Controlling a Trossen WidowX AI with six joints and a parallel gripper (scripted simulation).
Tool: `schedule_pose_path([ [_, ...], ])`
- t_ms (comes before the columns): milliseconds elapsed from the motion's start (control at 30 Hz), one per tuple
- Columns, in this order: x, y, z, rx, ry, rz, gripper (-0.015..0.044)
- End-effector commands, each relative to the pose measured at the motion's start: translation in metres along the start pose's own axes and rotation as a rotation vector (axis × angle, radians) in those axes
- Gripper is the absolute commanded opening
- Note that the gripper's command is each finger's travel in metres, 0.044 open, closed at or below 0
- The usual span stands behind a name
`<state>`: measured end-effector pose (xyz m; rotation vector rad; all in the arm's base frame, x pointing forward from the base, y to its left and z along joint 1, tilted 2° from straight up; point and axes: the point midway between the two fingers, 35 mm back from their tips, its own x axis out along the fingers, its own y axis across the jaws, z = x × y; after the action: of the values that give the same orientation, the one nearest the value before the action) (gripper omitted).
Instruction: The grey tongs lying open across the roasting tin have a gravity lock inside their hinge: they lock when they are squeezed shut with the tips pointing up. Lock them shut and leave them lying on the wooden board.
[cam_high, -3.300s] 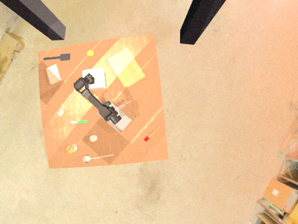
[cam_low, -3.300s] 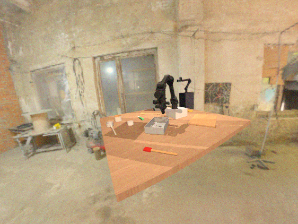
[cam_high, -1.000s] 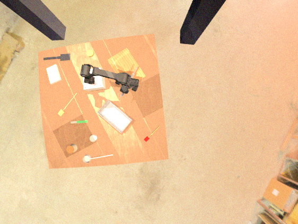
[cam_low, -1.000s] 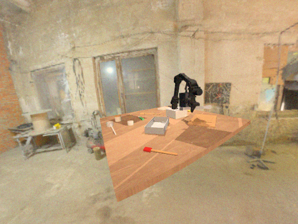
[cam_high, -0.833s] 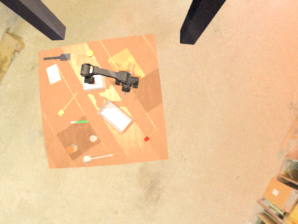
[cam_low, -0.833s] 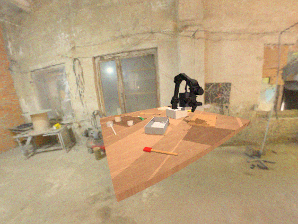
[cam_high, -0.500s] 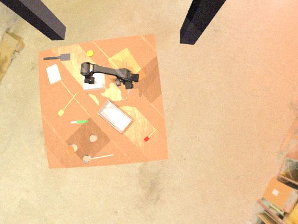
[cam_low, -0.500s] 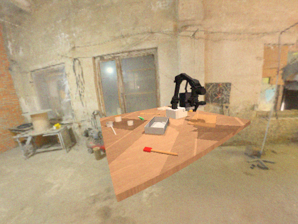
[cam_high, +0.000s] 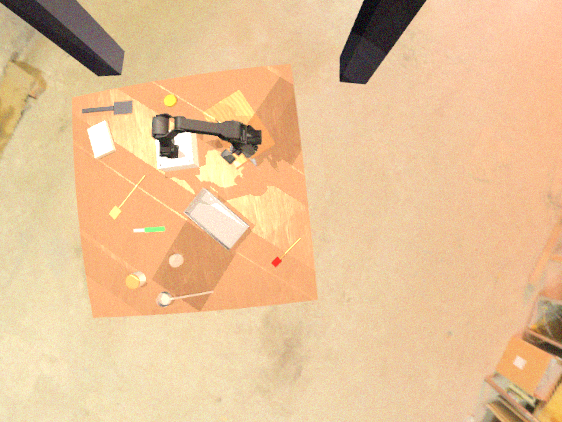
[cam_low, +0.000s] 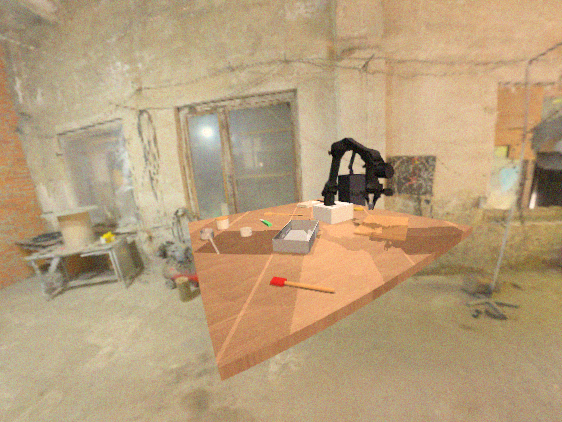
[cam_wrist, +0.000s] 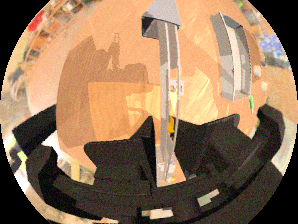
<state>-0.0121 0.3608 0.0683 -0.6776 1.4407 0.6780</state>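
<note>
The table (cam_high: 123, 198) (cam_low: 320, 270) is orange-brown, crossed by pale thin lines and blotched with yellowish light and darker brown shadow. Near one edge, the board (cam_high: 237, 102) (cam_low: 395, 226) (cam_wrist: 107, 107) is honey-yellow with fine streaks of grain. The tongs (cam_wrist: 164, 75) are light grey, and the tin (cam_high: 220, 220) (cam_low: 295, 244) (cam_wrist: 227, 75) is grey too. By a corner, a spatula (cam_high: 122, 107) is plain dark grey. Toward the opposite corner, a brush (cam_high: 276, 262) (cam_low: 278, 282) has a bright red head and yellow-tan handle; a knife (cam_high: 155, 229) has a vivid green handle.
</note>
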Motion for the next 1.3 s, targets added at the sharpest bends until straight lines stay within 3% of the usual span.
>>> schedule_pose_path([
  [0, -0.002, 0.007, -0.006, -0.156, -0.003, 0.009, -0.015],
  [1267, -0.002, 0.051, -0.068, -1.692, -0.006, 0.015, -0.015],
])
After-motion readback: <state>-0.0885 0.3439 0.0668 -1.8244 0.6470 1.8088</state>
